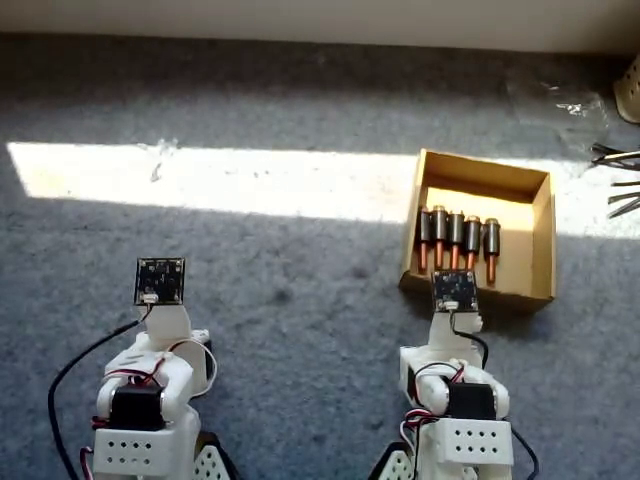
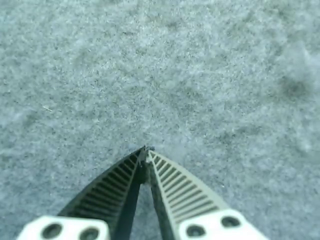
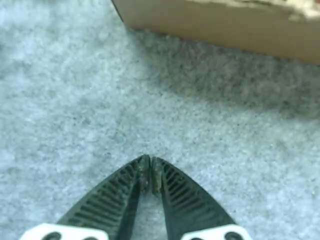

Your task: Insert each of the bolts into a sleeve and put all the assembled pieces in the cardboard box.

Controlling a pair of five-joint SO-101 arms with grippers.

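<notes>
- Grey, felt-like cloth covers the surface (image 1: 300, 330), and a band of sunlight (image 1: 200, 180) runs across it on the far side from the arms.
- The cardboard box (image 1: 545, 230) sits open-topped on the surface just beyond the right arm (image 1: 455, 405), partly in the sunlight.
- Five assembled pieces (image 1: 455, 235) lie inside the box in a row, side by side and parallel, toward its near wall. Each shows a dark sleeve with a copper-coloured bolt end poking out toward the arms.
- The left arm (image 1: 150, 395) stands well apart from the box, over bare cloth.
- The left gripper (image 2: 147, 151) is closed. Its ribbed fingers meet at the tips with nothing between them, and it points down at the cloth.
- The right gripper (image 3: 151, 161) is closed too and holds nothing, tips together. In its wrist view the brown side of the box stands near, beyond the tips and apart from them.
- A crumpled clear plastic bag (image 1: 555, 100) lies on the cloth past the box.
- Some thin dark metal pieces (image 1: 620, 185) stick in from the right edge of the high view, beside the box.
</notes>
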